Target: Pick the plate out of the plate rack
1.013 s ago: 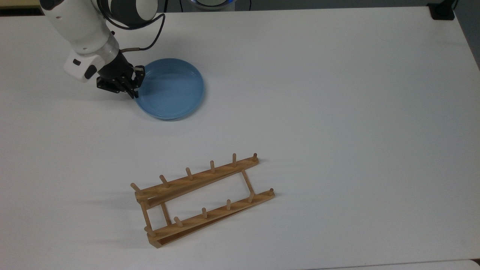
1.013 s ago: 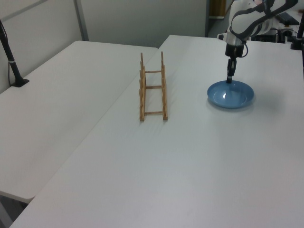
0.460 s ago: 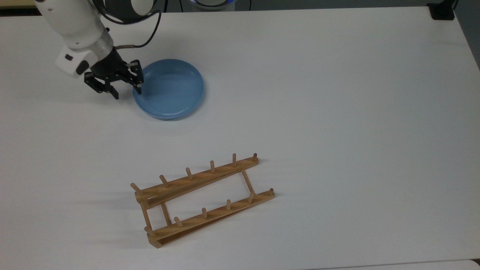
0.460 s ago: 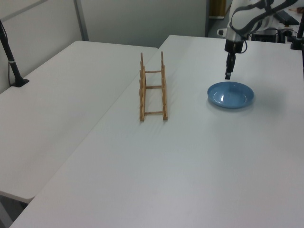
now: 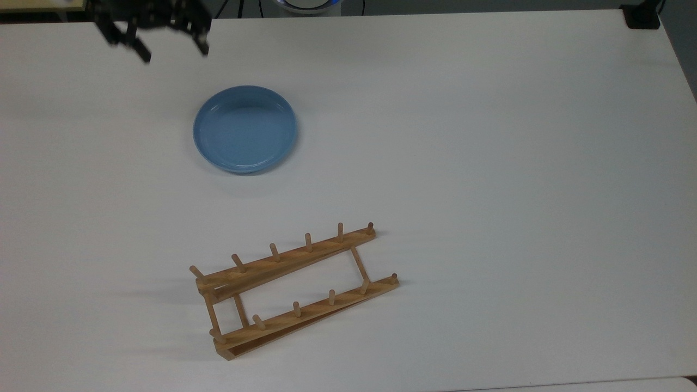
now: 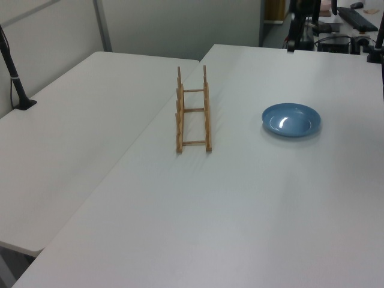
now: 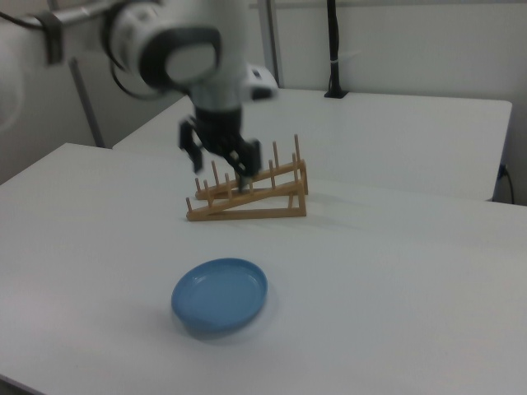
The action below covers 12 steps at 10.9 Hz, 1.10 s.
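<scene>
White table [image 5: 490, 136] holds plate [image 5: 245, 129] and plate rack [image 5: 294, 288], apart.

White tables [image 6: 90, 120], grey partition walls [image 6: 180, 24]

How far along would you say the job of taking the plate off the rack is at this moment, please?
Done: the plate lies flat on the white table, apart from the plate rack, whose pegs hold nothing. In hand: nothing; the hand is open and empty, raised above the table near the top view's upper left. Left: apparently nothing beyond pulling the arm away.
</scene>
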Motion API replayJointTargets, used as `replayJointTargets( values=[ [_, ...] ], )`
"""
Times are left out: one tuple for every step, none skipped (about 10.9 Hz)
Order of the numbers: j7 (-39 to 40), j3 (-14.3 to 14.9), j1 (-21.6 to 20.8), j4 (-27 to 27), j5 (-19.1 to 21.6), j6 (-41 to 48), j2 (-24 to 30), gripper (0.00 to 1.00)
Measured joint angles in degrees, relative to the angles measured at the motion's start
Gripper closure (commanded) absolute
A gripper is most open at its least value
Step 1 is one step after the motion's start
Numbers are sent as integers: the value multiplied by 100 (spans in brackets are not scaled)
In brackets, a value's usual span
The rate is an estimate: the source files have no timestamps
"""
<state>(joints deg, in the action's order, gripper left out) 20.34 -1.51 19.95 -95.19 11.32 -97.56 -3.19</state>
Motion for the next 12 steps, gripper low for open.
replayJointTargets(
  values=[
    [-447,2,-153,333,3,502,160,0],
    [-904,8,-365,559,4,782,291,0],
    [-1373,29,-595,660,4,860,404,0],
    [-1822,82,-854,687,4,917,508,0],
    [-2244,227,-1208,688,1,939,588,0],
    [-2466,446,-1607,688,-108,942,625,0],
    [-2537,627,-1953,678,-375,942,626,0],
    [-2527,699,-2138,644,-638,934,611,0],
    [-2271,707,-2214,580,-811,742,586,0],
    [-1913,716,-2239,489,-882,455,555,0],
    [-1690,737,-2240,410,-927,270,510,0],
    [-1593,757,-2240,374,-936,159,464,0]
  ],
)
